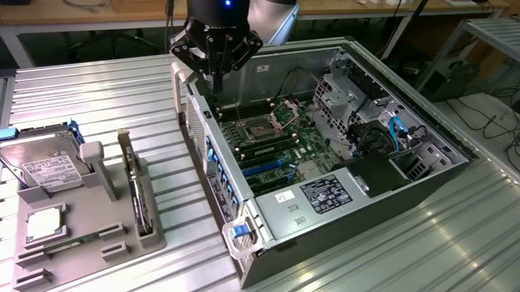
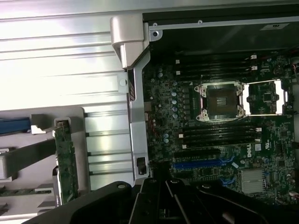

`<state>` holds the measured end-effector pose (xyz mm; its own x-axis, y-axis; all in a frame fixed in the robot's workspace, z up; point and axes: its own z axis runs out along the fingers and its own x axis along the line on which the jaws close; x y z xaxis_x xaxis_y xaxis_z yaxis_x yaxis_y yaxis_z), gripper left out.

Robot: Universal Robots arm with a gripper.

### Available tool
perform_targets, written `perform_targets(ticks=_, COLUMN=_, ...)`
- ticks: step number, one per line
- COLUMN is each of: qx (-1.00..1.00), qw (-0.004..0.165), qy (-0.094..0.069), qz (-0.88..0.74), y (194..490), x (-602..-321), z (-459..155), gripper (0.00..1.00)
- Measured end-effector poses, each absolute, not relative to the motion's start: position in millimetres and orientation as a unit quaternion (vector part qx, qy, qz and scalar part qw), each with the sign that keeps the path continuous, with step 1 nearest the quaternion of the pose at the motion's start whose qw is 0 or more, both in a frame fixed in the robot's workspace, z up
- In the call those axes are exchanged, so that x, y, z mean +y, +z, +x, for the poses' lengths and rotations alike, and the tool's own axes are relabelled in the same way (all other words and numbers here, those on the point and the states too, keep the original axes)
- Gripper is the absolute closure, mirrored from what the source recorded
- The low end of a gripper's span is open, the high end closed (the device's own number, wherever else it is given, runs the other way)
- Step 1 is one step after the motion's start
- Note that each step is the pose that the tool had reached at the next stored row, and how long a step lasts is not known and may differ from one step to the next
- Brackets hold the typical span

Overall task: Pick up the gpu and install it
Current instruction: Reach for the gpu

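Gripper hangs over the rear corner of the open computer case, its dark fingers clenched together to one point with nothing between them. It is above the edge of the case wall, at the side that faces the gray holder.

The ribbed metal table carries everything. On it the computer case lies on its side with the cover off, toward the exterior view's right. Inside it, the green motherboard is bare, with long black and blue slots. At the exterior view's left, well apart from the gripper, stands the gray holder with several compartments. The silver hard drive with a white label leans in its far-left compartment.

The gpu is in this same holder. It stands upright on its long edge in the narrow slot along the holder side nearest the case, and nothing touches it. The wrist view shows its green board face.

On the motherboard, the square processor socket is open, with its metal frame around it.
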<state>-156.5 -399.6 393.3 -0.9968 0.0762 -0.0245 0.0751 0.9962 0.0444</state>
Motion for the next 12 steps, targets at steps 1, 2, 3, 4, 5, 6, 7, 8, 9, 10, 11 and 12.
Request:
perform_targets(ticks=1, qx=0.999, qw=0.013, qy=0.022, qz=0.038, y=393.3, x=-399.7, z=-157.4, gripper=0.89)
perform_targets(ticks=2, qx=0.999, qw=0.013, qy=0.022, qz=0.038, y=393.3, x=-399.7, z=-158.1, gripper=0.89)
perform_targets(ticks=3, qx=0.999, qw=0.013, qy=0.022, qz=0.038, y=393.3, x=-399.8, z=-159.3, gripper=0.89)
perform_targets(ticks=4, qx=0.999, qw=0.013, qy=0.022, qz=0.038, y=393.3, x=-399.9, z=-160.3, gripper=0.89)
perform_targets(ticks=5, qx=0.999, qw=0.013, qy=0.022, qz=0.038, y=393.3, x=-399.9, z=-161.3, gripper=0.89)
perform_targets(ticks=6, qx=0.999, qw=0.013, qy=0.022, qz=0.038, y=393.3, x=-400.0, z=-162.3, gripper=0.89)
perform_targets(ticks=7, qx=0.999, qw=0.013, qy=0.022, qz=0.038, y=393.3, x=-400.0, z=-163.3, gripper=0.89)
perform_targets(ticks=8, qx=0.999, qw=0.013, qy=0.022, qz=0.038, y=393.3, x=-400.0, z=-164.3, gripper=0.89)
perform_targets(ticks=9, qx=0.999, qw=0.013, qy=0.022, qz=0.038, y=393.3, x=-400.1, z=-165.4, gripper=0.89)
perform_targets(ticks=10, qx=0.999, qw=0.013, qy=0.022, qz=0.038, y=393.3, x=-400.1, z=-166.5, gripper=0.89)
perform_targets(ticks=11, qx=0.999, qw=0.013, qy=0.022, qz=0.038, y=393.3, x=-400.1, z=-167.5, gripper=0.89)
perform_targets(ticks=12, qx=0.999, qw=0.013, qy=0.022, qz=0.038, y=393.3, x=-400.2, z=-168.6, gripper=0.89)
